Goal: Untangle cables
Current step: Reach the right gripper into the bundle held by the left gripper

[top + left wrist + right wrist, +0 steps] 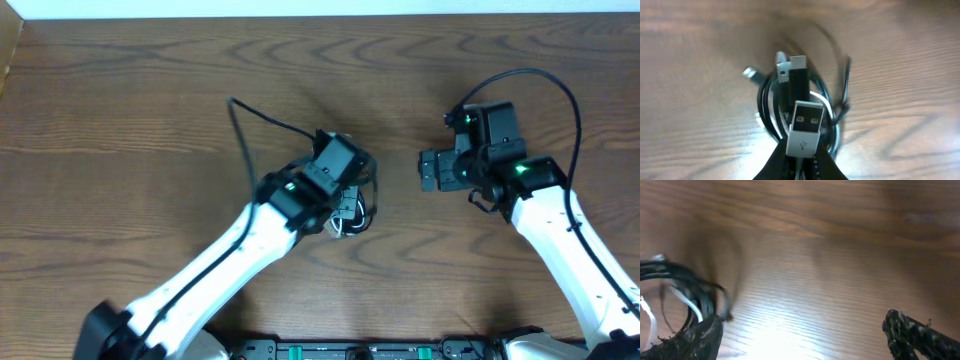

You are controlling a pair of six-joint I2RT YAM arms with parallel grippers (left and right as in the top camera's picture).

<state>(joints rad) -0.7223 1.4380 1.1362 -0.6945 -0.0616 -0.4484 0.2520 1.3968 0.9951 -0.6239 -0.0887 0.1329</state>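
A tangled bundle of thin black cables [350, 212] hangs coiled over the wooden table under my left gripper [345, 190]. The left arm's own cable runs out to the upper left. In the left wrist view my left gripper [801, 162] is shut on a white USB plug [805, 129], held above the coil [790, 107], which holds a black plug and small metal connectors. My right gripper [428, 170] is open and empty to the right of the bundle. In the right wrist view its fingers [800, 335] are spread wide, with the coil [680, 290] at the left edge.
The thick black cable [560, 90] of the right arm loops above the right wrist. The table's far edge [320, 14] meets a white wall at the top.
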